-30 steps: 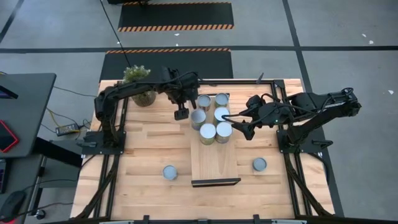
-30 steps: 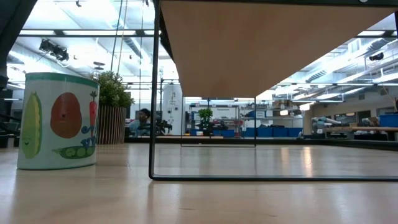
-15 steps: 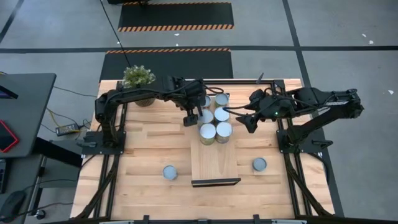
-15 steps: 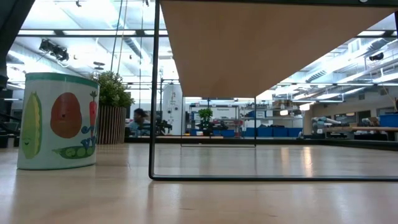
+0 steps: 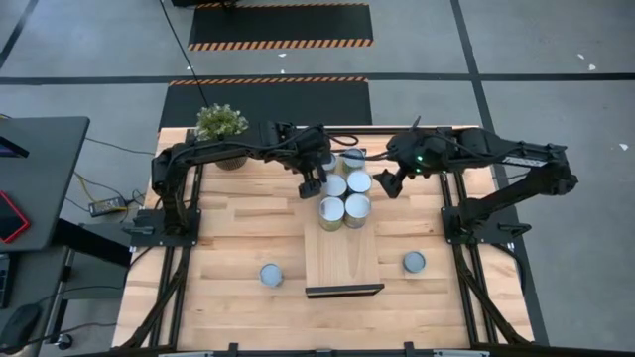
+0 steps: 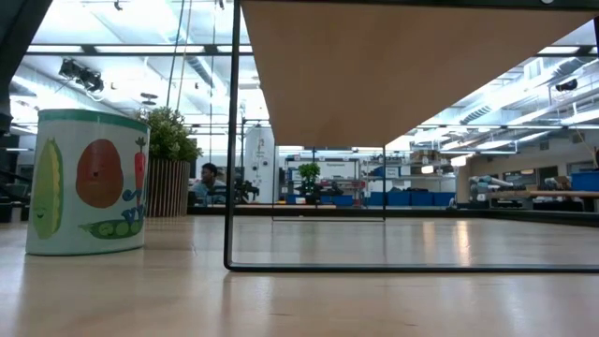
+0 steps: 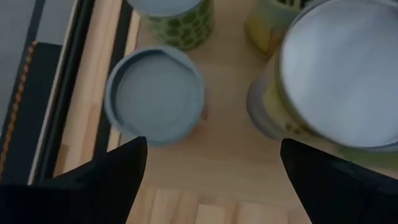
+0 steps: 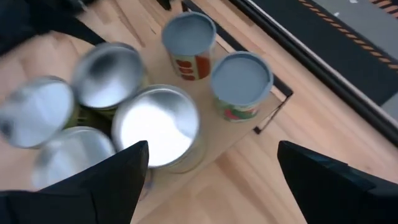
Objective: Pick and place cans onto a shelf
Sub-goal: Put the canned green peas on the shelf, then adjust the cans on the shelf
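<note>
The shelf is a light wood board standing on the middle of the table. Several cans cluster on its far end. Two more cans stand on the tabletop, one to the near left and one to the near right. My left gripper is open and empty over the cluster's left side; its wrist view shows a grey-blue can top ahead between the fingers. My right gripper is open and empty just right of the cluster. Its wrist view looks down on several can tops.
A potted green plant stands at the table's far left corner. The low view shows a can with a vegetable label on the table beside the shelf's dark wire leg, and the shelf's underside. People show in the room beyond.
My left gripper has gone toward the table's right edge, from beside the shelf to over the cluster's left side. My right gripper has gone toward the far edge. The left can of the cluster's middle row now stands farther right, close to its neighbour.
</note>
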You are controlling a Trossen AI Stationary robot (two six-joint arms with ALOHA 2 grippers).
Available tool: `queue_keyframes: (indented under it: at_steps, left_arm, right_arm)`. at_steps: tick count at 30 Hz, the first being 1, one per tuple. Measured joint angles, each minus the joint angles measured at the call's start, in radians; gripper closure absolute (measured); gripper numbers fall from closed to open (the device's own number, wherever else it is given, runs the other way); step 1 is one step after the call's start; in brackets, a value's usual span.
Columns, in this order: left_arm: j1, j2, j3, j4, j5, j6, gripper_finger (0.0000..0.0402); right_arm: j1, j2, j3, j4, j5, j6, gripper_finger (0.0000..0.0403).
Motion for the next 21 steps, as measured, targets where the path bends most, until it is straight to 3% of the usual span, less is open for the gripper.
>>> queue_keyframes:
  at_steps: [10,21]
  left_arm:
    - [0.0,0.0,0.0,-0.078,-0.067,-0.026,0.0026]
    - [0.002,0.0,0.0,-0.073,-0.068,-0.031,0.0026]
  right_arm:
    - [-0.187,0.031,-0.038,-0.032,-0.045,-0.115,0.0039]
    - [-0.234,0.031,-0.234,0.193,-0.193,-0.121,0.0039]
